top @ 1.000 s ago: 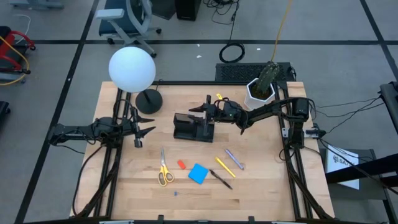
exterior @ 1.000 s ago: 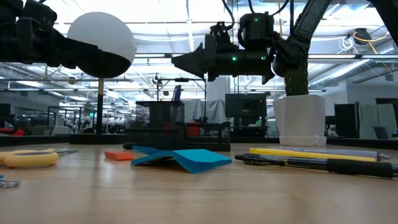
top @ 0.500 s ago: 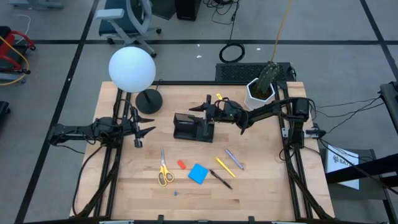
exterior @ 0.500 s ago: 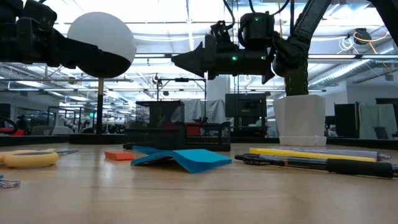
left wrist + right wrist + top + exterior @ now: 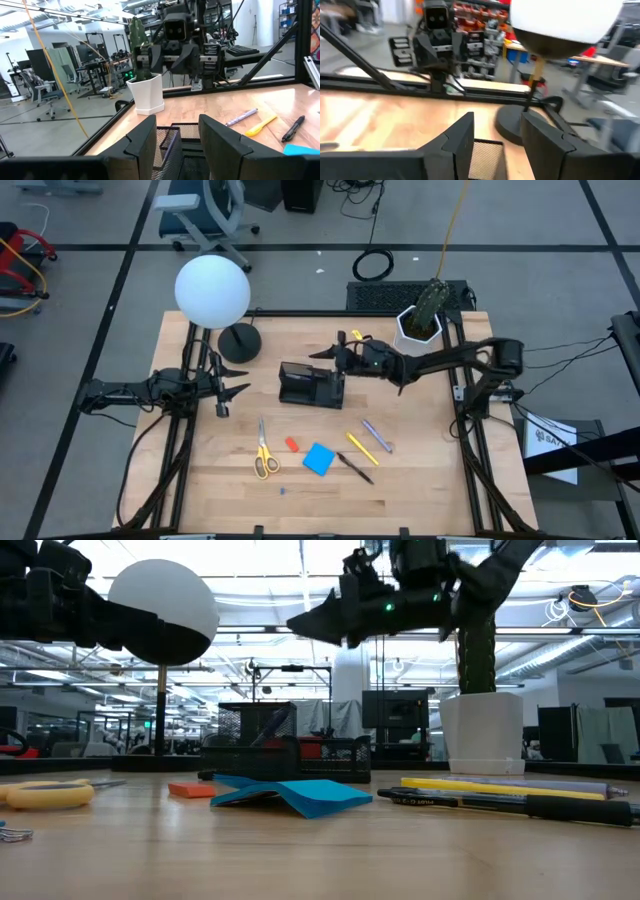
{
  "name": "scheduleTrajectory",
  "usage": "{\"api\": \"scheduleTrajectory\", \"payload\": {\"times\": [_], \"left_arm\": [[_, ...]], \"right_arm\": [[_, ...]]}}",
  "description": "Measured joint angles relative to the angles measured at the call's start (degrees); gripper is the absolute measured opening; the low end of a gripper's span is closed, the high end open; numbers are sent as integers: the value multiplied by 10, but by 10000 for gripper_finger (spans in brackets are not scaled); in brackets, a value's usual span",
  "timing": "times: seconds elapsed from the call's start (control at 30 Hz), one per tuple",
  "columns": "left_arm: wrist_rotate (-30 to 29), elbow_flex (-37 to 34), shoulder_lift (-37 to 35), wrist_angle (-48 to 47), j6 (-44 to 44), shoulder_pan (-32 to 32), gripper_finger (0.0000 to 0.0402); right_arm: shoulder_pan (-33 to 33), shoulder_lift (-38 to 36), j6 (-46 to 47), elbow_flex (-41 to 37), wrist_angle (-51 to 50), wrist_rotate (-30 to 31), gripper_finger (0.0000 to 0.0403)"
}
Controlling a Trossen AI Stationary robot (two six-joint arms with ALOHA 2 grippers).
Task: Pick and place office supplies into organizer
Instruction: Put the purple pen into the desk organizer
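The black mesh organizer (image 5: pixel 300 385) stands mid-table, and a purple-grey pen (image 5: pixel 170 146) leans inside its cup. My right gripper (image 5: pixel 318 356) hovers open just above the organizer's far side (image 5: pixel 300 624), touching nothing. My left gripper (image 5: pixel 236 381) waits open near the table's left edge, pointing at the organizer (image 5: pixel 186 131). Toward the near edge lie the yellow-handled scissors (image 5: pixel 264 455), a red eraser (image 5: pixel 292 444), a blue pad (image 5: pixel 319 459), a yellow pen (image 5: pixel 361 448), a black pen (image 5: pixel 355 468) and a purple-grey pen (image 5: pixel 377 435).
A lamp with a white globe (image 5: pixel 212 290) stands on its round black base (image 5: pixel 240 341) at the far left. A white pot with a cactus (image 5: pixel 418 325) stands at the far right. A tiny blue piece (image 5: pixel 283 491) lies near the front edge.
My right gripper has risen above the organizer, drawn back a little toward the table's right edge, and tipped so its fingers slant downward. A pen that stuck up above the organizer's cup a second ago has dropped in and now leans inside.
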Motion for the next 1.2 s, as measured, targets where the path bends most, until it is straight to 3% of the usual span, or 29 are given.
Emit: {"api": "scheduleTrajectory", "payload": {"times": [0.27, 0.73, 1.2], "left_arm": [[0, 0, 0, 0, 0, 0, 154], [0, 0, 0, 0, 0, 0, 154], [0, 0, 0, 0, 0, 0, 154]], "right_arm": [[49, -80, -34, 0, -105, 118, 146], [128, -154, 45, 0, -293, 287, 144], [135, -162, 161, 0, -418, 304, 142]]}}
